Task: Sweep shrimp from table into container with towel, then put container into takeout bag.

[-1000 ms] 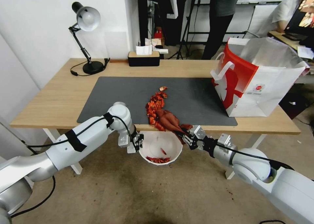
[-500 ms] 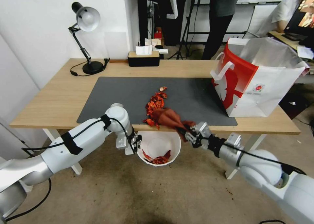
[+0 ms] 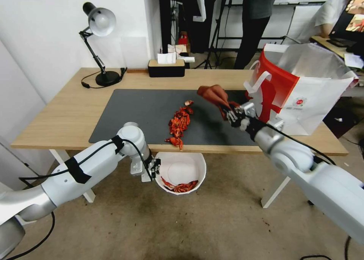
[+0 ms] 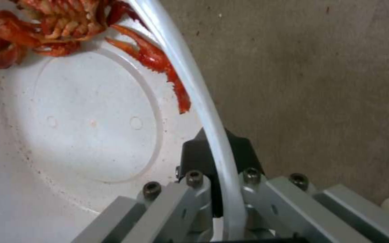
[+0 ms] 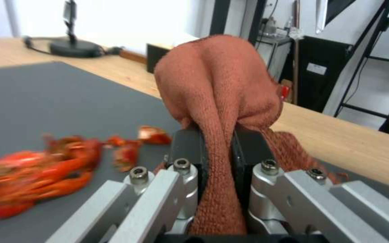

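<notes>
Below table, container (image 3: 182, 172) holding shrimp (image 3: 180, 186)

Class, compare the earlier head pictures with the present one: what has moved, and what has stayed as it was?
The right gripper, clamped on the towel, rose from the table edge toward the far end of the shrimp. The left gripper keeps holding the container.

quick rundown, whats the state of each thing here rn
shrimp: most piled on the mat, some in the container
container: held below the table edge, partly filled
towel: bunched, lifted above the mat
takeout bag: upright on the table, open
left end effector: shut on the container rim
right end effector: shut on the towel
</notes>
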Robot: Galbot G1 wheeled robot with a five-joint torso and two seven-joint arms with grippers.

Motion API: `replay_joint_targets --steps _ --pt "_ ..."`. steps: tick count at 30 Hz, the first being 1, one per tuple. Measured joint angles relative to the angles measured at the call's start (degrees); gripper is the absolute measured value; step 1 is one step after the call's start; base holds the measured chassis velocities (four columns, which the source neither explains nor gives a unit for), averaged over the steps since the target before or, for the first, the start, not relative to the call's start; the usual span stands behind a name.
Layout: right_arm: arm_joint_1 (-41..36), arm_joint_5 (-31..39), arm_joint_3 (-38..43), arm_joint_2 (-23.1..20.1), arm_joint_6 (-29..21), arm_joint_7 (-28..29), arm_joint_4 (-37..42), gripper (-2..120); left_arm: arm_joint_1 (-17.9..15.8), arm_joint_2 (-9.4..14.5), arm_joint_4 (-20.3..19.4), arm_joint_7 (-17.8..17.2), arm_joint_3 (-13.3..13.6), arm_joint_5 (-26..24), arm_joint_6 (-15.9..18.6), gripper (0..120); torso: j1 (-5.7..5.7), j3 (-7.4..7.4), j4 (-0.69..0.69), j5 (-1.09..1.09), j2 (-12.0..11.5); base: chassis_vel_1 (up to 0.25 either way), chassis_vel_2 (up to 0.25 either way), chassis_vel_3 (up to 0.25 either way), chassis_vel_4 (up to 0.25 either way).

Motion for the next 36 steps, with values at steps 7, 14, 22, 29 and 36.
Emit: replay_joint_targets --steps 7,14,22,29,36 --pt "12.99 -1.77 -8.85 8.21 0.18 -3.26 -18.51 8 -0.15 -0.34 1.26 -0.69 -0.25 0.14 -0.78 0 0.01 0.0 -0.02 -0.02 0.0 0.0 0.0 0.0 0.0" --pt "20.58 -3.3 -13.8 14.89 -0.51 -8.23 -31.39 8 0.32 -0.78 1.88 -1.11 -0.75 0.82 -1.1 0 -0.01 -0.01 0.0 -0.03 0.0 0.0 0.0 0.0 0.0" --pt "24.68 -3.58 -17.85 18.74 -3.71 -13.4 -37.71 8 1.22 0.74 0.69 -1.1 -1.72 0.97 -1.16 0 -0.02 -0.02 -0.01 -0.01 0.0 0.0 0.0 0.0 0.0" --pt "24.75 -3.5 -19.03 18.21 -3.56 -19.85 -36.7 8 1.38 1.19 0.84 -1.13 -2.22 0.94 -1.22 0 -0.02 -0.02 -0.02 -0.01 0.0 0.0 0.0 0.0 0.0" --pt "24.0 -3.6 -19.65 16.27 -1.34 -26.65 -35.01 8 1.13 0.98 1.23 -1.17 -2.23 0.88 -1.29 0 -0.02 -0.02 -0.02 0.0 0.0 0.0 0.0 0.0 0.0"
